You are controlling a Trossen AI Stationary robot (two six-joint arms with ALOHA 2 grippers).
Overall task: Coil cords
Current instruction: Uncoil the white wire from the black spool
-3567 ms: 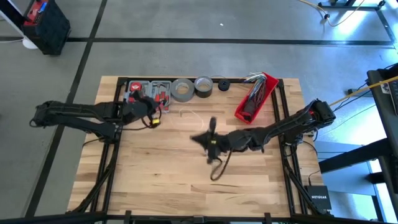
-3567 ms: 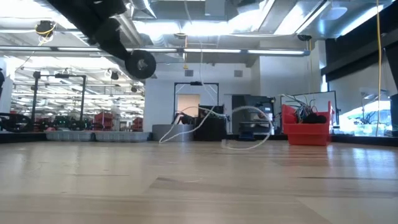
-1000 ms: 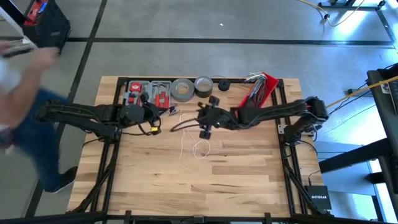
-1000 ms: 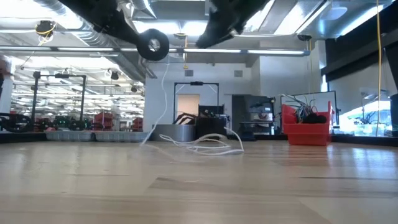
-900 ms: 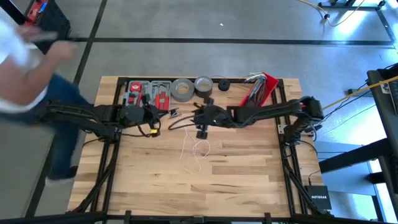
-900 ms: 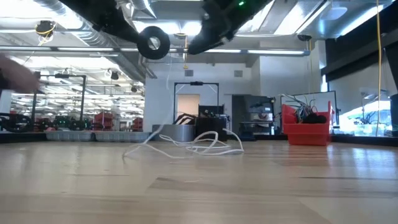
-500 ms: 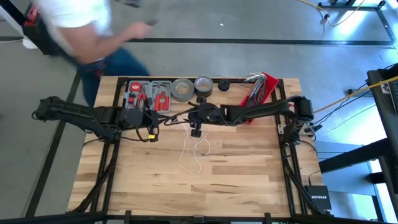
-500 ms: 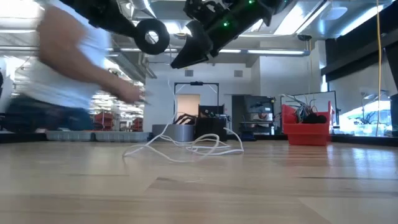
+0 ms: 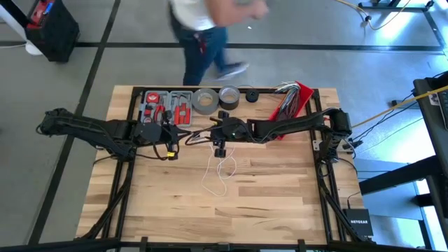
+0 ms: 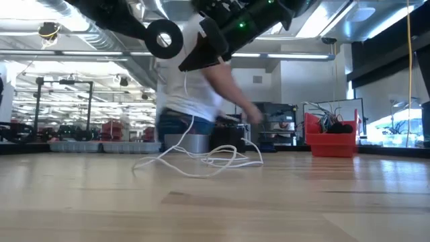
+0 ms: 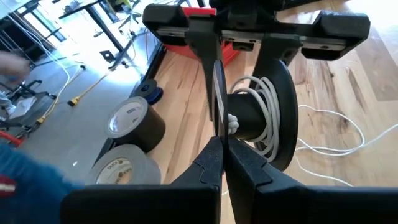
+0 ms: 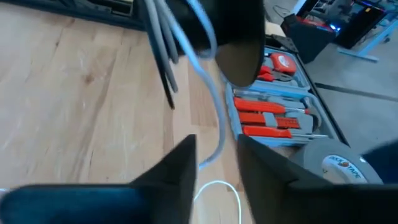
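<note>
Red bin (image 9: 288,108) holds tangled wires; left pincer (image 11: 219,140) clamps a spool, right pincer (image 12: 214,163) narrowly parted

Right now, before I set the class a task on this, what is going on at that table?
Two robot arms are winding a white cord onto a black spool held up between them above the middle of the table. The left end effector is shut on the spool's rim. The right end effector has the cord running between its fingers. A few turns sit on the spool; most of the cord lies loose on the wood. A person walks past behind.
</note>
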